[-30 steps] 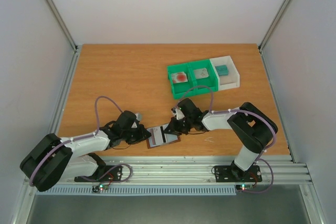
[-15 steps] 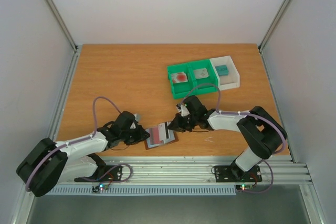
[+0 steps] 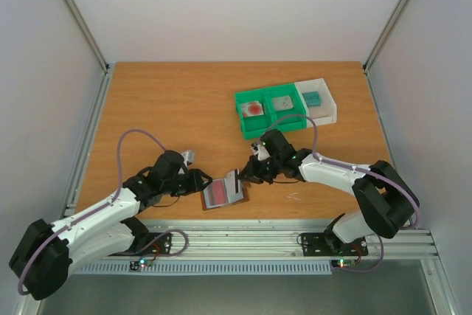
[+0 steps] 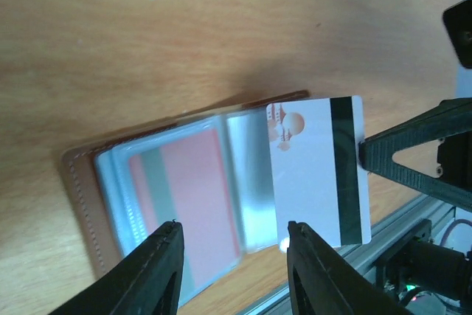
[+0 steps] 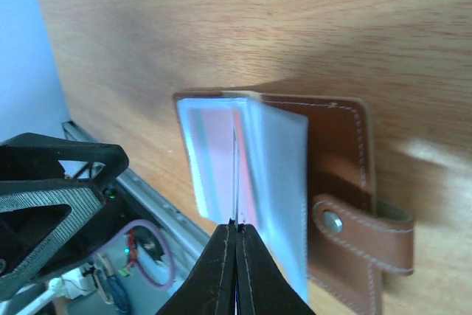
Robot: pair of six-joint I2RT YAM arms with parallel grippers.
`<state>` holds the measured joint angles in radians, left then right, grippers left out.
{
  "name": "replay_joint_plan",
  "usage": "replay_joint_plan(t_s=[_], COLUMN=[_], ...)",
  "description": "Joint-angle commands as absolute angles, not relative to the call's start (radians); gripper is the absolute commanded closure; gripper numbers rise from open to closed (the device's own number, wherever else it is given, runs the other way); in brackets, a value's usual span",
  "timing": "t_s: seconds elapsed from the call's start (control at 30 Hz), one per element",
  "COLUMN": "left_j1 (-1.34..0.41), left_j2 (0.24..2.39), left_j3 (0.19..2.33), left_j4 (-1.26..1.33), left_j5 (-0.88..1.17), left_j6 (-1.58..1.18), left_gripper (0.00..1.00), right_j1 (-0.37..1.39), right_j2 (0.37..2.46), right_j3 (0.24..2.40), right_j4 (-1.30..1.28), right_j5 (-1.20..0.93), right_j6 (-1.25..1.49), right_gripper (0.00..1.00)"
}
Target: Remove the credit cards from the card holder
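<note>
The card holder [image 3: 221, 195] lies open near the table's front edge, a brown wallet with clear sleeves and a pink card [image 4: 195, 197] inside. My right gripper [image 3: 247, 175] is shut on a white card [image 4: 317, 171] with a black stripe and a red blot, held edge-up just over the wallet's right half. In the right wrist view the card [image 5: 234, 175] is edge-on between my shut fingers [image 5: 236, 228], with the wallet [image 5: 335, 145] and its snap tab [image 5: 361, 230] below. My left gripper [image 4: 232, 240] is open and empty over the wallet's left edge; it also shows in the top view [image 3: 199, 181].
A green two-compartment tray [image 3: 267, 119] at the back right holds a pale card with a red blot [image 3: 254, 108] and a grey card [image 3: 283, 102]. A white tray [image 3: 324, 114] beside it holds a teal card [image 3: 313, 98]. The metal rail [image 3: 243, 237] runs just below the wallet.
My right gripper has lifted the white card up and to the right, off the wallet's sleeves. The pink card now shows. My left gripper has moved up.
</note>
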<state>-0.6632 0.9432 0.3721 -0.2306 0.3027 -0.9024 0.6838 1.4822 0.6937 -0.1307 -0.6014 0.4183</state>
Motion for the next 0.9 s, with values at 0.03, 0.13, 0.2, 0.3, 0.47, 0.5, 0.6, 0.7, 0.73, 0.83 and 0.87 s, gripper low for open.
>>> replay_joint_plan(t_s=[0.03, 0.13, 0.2, 0.3, 0.47, 0.5, 0.6, 0.7, 0.73, 0.83, 0.87], left_j1=[-0.667, -0.669, -0.67, -0.671, -0.685, -0.692, -0.697, -0.71, -0.717, -0.751, -0.764], left_j2=[0.907, 0.902, 0.898, 0.894, 0.887, 0.886, 0.886, 0.884, 0.886, 0.908, 0.922], left_j3=[0.442, 0.461, 0.473, 0.487, 0.518, 0.522, 0.513, 0.515, 0.517, 0.532, 0.54], left_j4=[-0.258, -0.247, -0.25, -0.239, -0.23, -0.225, -0.152, -0.119, -0.115, -0.112, -0.113], left_j5=[0.29, 0.313, 0.317, 0.344, 0.371, 0.373, 0.429, 0.427, 0.418, 0.388, 0.378], left_j6=[-0.813, -0.781, -0.755, -0.72, -0.672, -0.661, -0.647, -0.635, -0.624, -0.574, -0.56], left_gripper=[0.59, 0.59, 0.59, 0.59, 0.58, 0.56, 0.54, 0.54, 0.54, 0.53, 0.53], right_j1=[0.68, 0.68, 0.681, 0.68, 0.681, 0.68, 0.681, 0.681, 0.68, 0.68, 0.68], right_j2=[1.414, 1.396, 1.389, 1.397, 1.467, 1.481, 1.503, 1.528, 1.537, 1.559, 1.565], right_j3=[0.773, 0.821, 0.858, 0.957, 1.157, 1.183, 1.217, 1.265, 1.288, 1.342, 1.35], right_j4=[-0.265, -0.345, -0.408, -0.569, -0.899, -0.917, -0.923, -0.975, -1.001, -1.049, -1.049], right_j5=[-0.592, -0.578, -0.563, -0.505, -0.398, -0.406, -0.437, -0.427, -0.415, -0.396, -0.402], right_j6=[0.532, 0.575, 0.609, 0.649, 0.706, 0.712, 0.772, 0.821, 0.827, 0.847, 0.851], right_gripper=[0.99, 0.99, 0.99, 0.99, 0.99, 0.99, 0.99, 0.99, 0.99, 0.99, 0.99])
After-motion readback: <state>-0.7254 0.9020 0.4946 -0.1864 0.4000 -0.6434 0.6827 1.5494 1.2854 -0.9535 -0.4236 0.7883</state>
